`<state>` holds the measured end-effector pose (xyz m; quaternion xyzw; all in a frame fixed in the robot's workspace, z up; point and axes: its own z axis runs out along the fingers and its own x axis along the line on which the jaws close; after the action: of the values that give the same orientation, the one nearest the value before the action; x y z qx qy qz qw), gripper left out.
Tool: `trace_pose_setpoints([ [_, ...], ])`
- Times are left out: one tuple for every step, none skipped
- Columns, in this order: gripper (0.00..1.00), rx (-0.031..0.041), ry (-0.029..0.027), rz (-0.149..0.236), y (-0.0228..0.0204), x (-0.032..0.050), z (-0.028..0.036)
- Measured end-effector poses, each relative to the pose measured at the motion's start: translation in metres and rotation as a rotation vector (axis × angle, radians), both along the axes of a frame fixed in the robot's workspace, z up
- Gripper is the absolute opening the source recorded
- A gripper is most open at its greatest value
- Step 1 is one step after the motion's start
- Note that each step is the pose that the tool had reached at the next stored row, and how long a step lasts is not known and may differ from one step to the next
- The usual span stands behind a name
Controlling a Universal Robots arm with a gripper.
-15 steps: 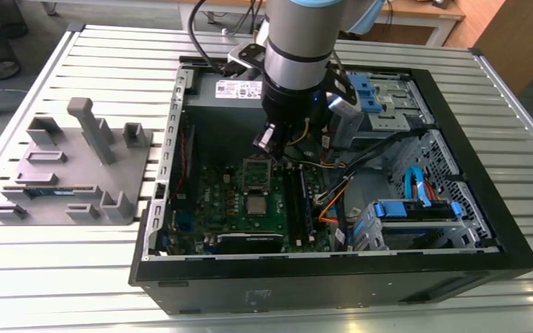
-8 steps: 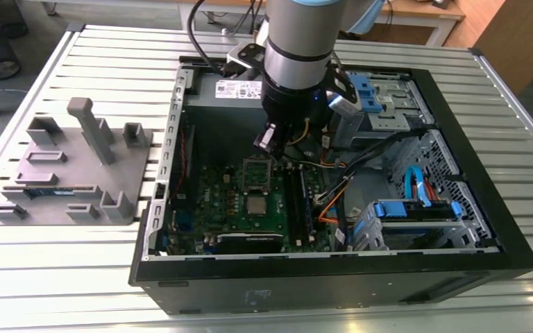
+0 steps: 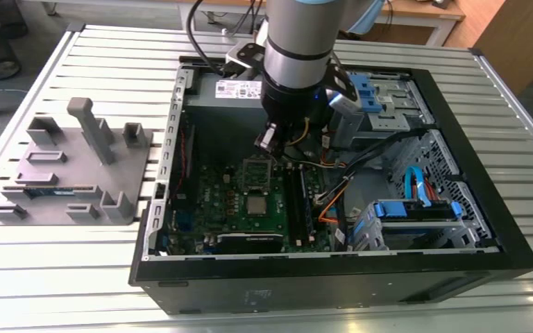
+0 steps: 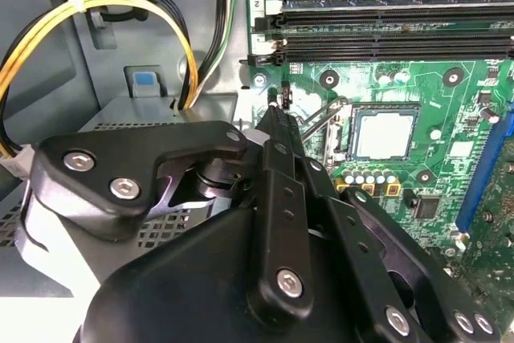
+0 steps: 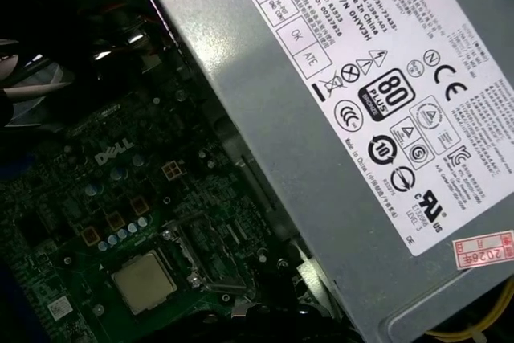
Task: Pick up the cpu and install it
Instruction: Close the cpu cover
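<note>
The cpu [image 3: 258, 204], a small square chip with a silvery top, lies flat in the socket on the green motherboard [image 3: 220, 201] inside the open computer case. It also shows in both wrist views [image 4: 384, 135] [image 5: 144, 281]. A metal socket frame [image 3: 257, 168] stands raised just behind it. My gripper [image 3: 268, 139] hangs above the board near the power supply, behind the socket. In the second wrist view its black fingers meet at a point [image 4: 275, 112], shut and holding nothing, a short way from the cpu and next to a thin metal lever [image 4: 317, 120].
The grey power supply [image 5: 361, 118] sits at the case's back left in the exterior view. Black memory slots [image 4: 385, 26] run beside the socket, and yellow and black cables [image 4: 96, 6] loop nearby. Blue drive cages [image 3: 415, 208] sit at the exterior view's right. A grey fixture tray [image 3: 72, 173] lies outside the case.
</note>
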<state>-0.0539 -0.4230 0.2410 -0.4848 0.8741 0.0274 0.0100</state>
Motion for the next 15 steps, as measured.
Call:
trace_pose_setpoints([
  [0.11,0.0000,-0.0005,0.003,0.0000,-0.0001,0.0002],
  [0.11,0.0000,-0.0010,0.007,-0.0001,-0.0002,0.0004],
  [0.11,0.0000,-0.0014,0.010,-0.0001,-0.0003,0.0006],
  [0.11,-0.0001,-0.0019,0.014,-0.0002,-0.0004,0.0008],
  [0.11,0.0000,-0.0025,0.017,-0.0002,-0.0005,0.0010],
  [0.11,0.0000,-0.0031,0.021,-0.0002,-0.0006,0.0011],
  [0.11,0.0000,-0.0037,0.025,-0.0003,-0.0007,0.0012],
  [0.11,0.0000,-0.0043,0.029,-0.0004,-0.0008,0.0014],
  [0.11,0.0000,-0.0049,0.033,-0.0004,-0.0009,0.0015],
  [0.11,0.0001,-0.0055,0.037,-0.0004,-0.0010,0.0016],
  [0.11,0.0000,-0.0060,0.041,-0.0005,-0.0011,0.0018],
  [0.11,-0.0001,-0.0065,0.045,-0.0006,-0.0012,0.0019],
  [0.11,-0.0001,-0.0070,0.049,-0.0007,-0.0013,0.0020],
  [0.11,0.0000,-0.0076,0.052,-0.0007,-0.0014,0.0021],
  [0.11,0.0000,-0.0082,0.056,-0.0008,-0.0015,0.0023],
])
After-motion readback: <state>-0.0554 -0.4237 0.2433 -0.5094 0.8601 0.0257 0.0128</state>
